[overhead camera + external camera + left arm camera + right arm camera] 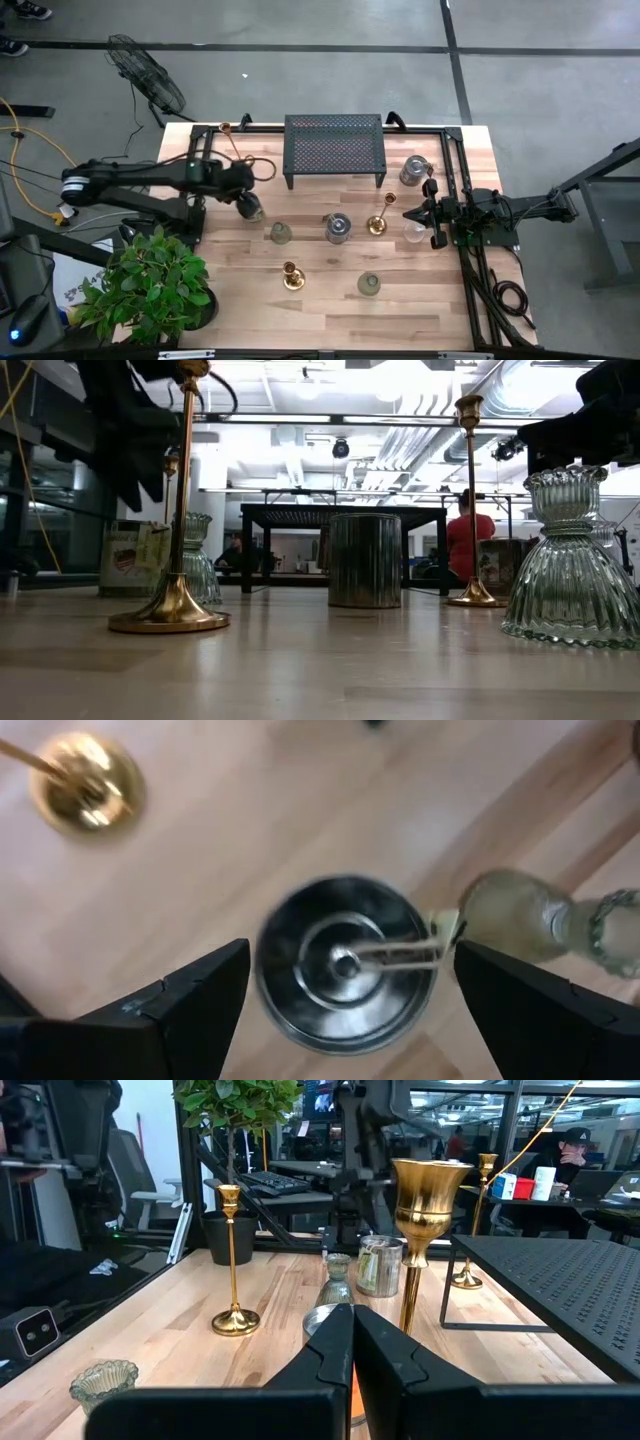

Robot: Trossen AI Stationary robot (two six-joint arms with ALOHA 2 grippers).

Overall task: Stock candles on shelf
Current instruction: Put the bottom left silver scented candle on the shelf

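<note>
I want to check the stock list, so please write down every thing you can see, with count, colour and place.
shelf: one, black mesh, far middle of the table
brass candlesticks: three, gold; one right of centre, one near the front, one at the far left corner
grey jar candles: three, silvery grey; centre, right of the shelf, under the left pincer
ribbed glass holders: three, clear to greenish, across the middle and front
potted plant: one, green, front left corner
table: one, light wood
fan: one, black, on the floor behind
person: one, red top, in the room behind
left pincer: open, over a jar candle
right pincer: shut, at the right edge
</note>
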